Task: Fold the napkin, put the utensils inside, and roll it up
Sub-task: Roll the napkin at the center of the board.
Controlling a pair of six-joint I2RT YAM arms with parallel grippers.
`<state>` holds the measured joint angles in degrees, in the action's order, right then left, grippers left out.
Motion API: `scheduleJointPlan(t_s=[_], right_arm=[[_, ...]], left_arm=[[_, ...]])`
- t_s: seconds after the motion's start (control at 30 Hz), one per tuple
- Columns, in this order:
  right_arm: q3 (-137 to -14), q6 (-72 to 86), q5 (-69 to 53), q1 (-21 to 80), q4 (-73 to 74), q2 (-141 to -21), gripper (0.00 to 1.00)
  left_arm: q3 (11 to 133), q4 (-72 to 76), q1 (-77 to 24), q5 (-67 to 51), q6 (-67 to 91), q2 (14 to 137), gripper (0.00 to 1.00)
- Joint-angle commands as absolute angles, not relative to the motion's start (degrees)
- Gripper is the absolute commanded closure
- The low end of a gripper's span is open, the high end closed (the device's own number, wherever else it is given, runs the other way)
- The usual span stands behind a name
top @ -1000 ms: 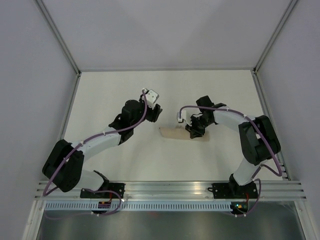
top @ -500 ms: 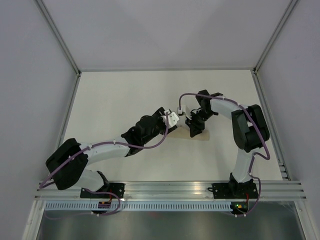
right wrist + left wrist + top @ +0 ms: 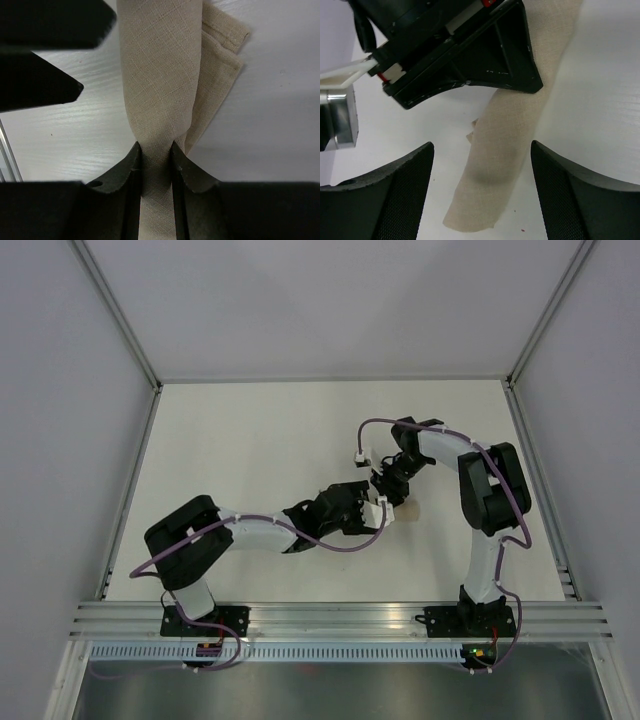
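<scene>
The beige napkin (image 3: 505, 150) lies rolled into a long narrow tube on the white table (image 3: 250, 440). My right gripper (image 3: 156, 150) is shut on the roll, its two dark fingers pinching the cloth (image 3: 160, 75) between them. A loose hemmed corner sticks out beside the roll. My left gripper (image 3: 481, 150) hovers open over the roll's free end, one finger on each side and neither touching it. From above, both grippers meet at mid-table, the left gripper (image 3: 375, 510) just left of the right gripper (image 3: 388, 483), and only a bit of napkin (image 3: 408, 512) shows. The utensils are hidden.
The right gripper's black body (image 3: 470, 55) fills the upper part of the left wrist view, close to the left fingers. Grey walls enclose the table on three sides. An aluminium rail (image 3: 340, 615) runs along the near edge.
My left arm has swung from the left across to the napkin, and its jaws have opened wider over the roll's end. The right gripper keeps its grip, shifted slightly.
</scene>
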<state>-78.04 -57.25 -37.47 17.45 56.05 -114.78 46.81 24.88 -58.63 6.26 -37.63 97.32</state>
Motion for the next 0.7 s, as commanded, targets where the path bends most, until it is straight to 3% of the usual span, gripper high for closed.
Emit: scheduleJointPlan(t_s=[0.0,0.03,0.3,0.53,0.67], right_arm=[[-78.13,-58.71,-33.75,17.23,56.16,-118.65,0.83],[-78.4,-58.71,-33.84,17.23,56.16,-118.74,0.83],[-79.19,-58.54,-33.93,17.14,56.25,-119.88,0.83],[-79.54,-58.27,-34.45,17.05,56.6,-120.23,0.83],[-79.54,-58.27,-34.72,17.05,56.69,-120.15,0.83]], left_arm=[[50.18,23.47,-59.5,3.69,-42.53,99.75,0.17],[50.62,23.29,-59.59,3.43,-42.63,100.89,0.13],[52.12,22.41,-59.59,2.11,-42.8,105.11,0.14],[55.1,19.78,-59.33,2.29,-42.28,108.89,0.24],[56.95,16.88,-59.06,2.46,-41.31,110.65,0.37]])
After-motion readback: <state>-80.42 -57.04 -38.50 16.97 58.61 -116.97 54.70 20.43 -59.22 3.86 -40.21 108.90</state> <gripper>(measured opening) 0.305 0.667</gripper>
